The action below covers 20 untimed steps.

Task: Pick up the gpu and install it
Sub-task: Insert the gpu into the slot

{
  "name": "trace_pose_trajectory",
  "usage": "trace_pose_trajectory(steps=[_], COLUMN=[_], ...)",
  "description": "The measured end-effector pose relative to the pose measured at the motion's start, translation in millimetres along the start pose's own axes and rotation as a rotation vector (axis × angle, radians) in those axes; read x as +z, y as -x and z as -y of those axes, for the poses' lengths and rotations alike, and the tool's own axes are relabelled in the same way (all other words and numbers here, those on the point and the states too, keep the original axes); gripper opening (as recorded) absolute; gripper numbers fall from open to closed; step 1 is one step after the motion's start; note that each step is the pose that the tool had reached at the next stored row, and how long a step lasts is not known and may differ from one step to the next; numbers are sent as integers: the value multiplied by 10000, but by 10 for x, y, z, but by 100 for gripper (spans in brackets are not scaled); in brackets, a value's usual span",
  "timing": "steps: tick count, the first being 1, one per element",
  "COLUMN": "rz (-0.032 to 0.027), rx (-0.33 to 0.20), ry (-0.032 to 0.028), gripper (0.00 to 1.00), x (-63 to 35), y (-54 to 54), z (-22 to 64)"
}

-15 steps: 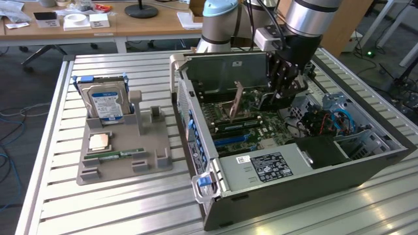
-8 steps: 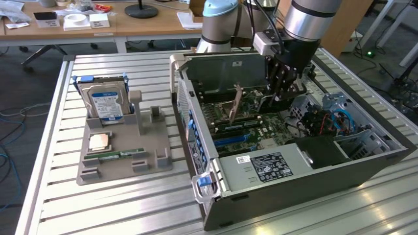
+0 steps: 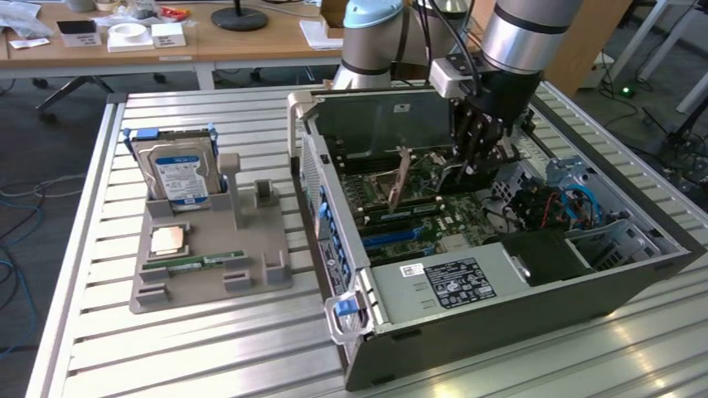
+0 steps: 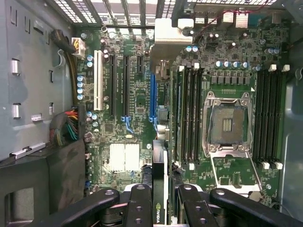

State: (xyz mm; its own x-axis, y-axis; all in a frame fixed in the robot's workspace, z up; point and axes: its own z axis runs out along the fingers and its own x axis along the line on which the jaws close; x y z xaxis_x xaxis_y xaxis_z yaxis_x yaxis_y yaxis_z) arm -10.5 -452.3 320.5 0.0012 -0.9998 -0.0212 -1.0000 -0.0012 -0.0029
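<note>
Wrist view looks along the gripper [image 4: 161, 210] into the open computer case [image 4: 33, 71]. The fingers [image 4: 137, 208] stand narrow and are pinched on the gpu [image 4: 159, 163], which sits edge-on between them with its black face and a small logo showing. The card is over the motherboard [image 4: 128, 109], roughly in line with the long blue slot [image 4: 152, 94]. It is probably held on edge because a slot only takes the card that way. Whether its lower edge touches the board cannot be told.

In the exterior view the case lies on its side with the open face up, which lets the arm reach in from above. It rests on a slatted metal table [image 3: 199, 356]. Towards the exterior view's left, well apart from the case, a grey fixture tray [image 3: 199, 290] props a hard drive [image 3: 177, 174] upright, and a memory stick [image 3: 205, 261] lies in its own groove, each part kept where a gripper can reach it. Behind the table are wooden desks [image 3: 221, 41] with a tape roll [image 3: 128, 31] and papers, and loose cables [image 3: 22, 199] trail on the dark floor
</note>
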Motion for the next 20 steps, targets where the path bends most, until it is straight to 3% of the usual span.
trace_pose_trajectory(steps=[6, 20], rz=[0, 0], rx=[0, 1], ry=[0, 0], gripper=[26, 26], x=[29, 82], y=[-7, -8], z=[-22, -162])
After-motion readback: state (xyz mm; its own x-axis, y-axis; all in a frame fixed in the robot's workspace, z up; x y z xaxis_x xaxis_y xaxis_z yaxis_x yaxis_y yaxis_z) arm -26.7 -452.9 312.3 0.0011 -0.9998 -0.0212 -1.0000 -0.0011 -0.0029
